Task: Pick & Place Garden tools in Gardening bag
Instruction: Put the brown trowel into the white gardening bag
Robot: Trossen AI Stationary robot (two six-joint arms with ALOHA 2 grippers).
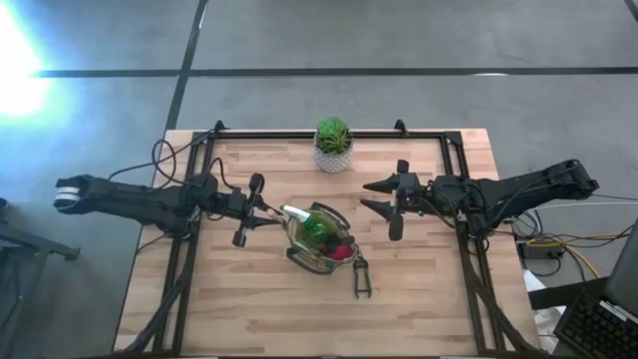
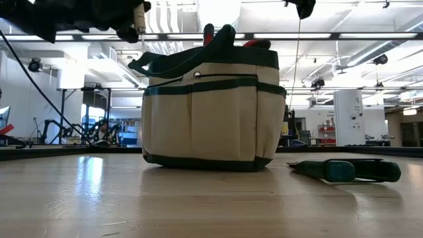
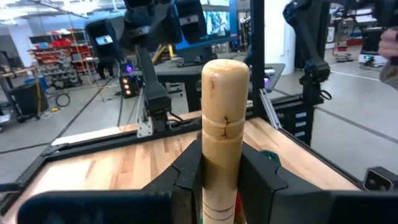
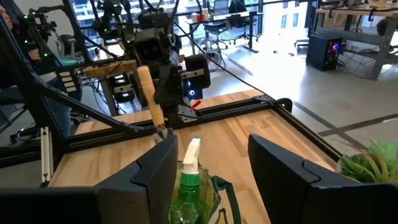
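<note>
The gardening bag [image 1: 317,239] stands upright at mid-table, with a green spray bottle [image 4: 188,177] and a red piece [image 1: 342,251] inside it. My left gripper [image 1: 255,209] hovers just left of the bag, shut on a wooden-handled tool [image 4: 148,93] whose metal end [image 4: 163,130] points down. A dark pruner [image 2: 347,170] lies flat on the table near the bag's right side. My right gripper [image 1: 375,197] hangs open in the air right of the bag, holding nothing. My left gripper pinches the tool's wooden handle [image 3: 221,167] between its two fingers [image 3: 186,177], below the handle's rounded free end [image 3: 225,71]. The fingers come in level from the table's left and lie across the handle. The tool stands nearly upright, lifted clear of table and bag.
A green potted plant [image 1: 333,145] in a white pot stands at the table's far edge, behind the bag. A black metal frame [image 1: 299,137] runs along the far edge and both sides. Bare wood lies in front of the bag.
</note>
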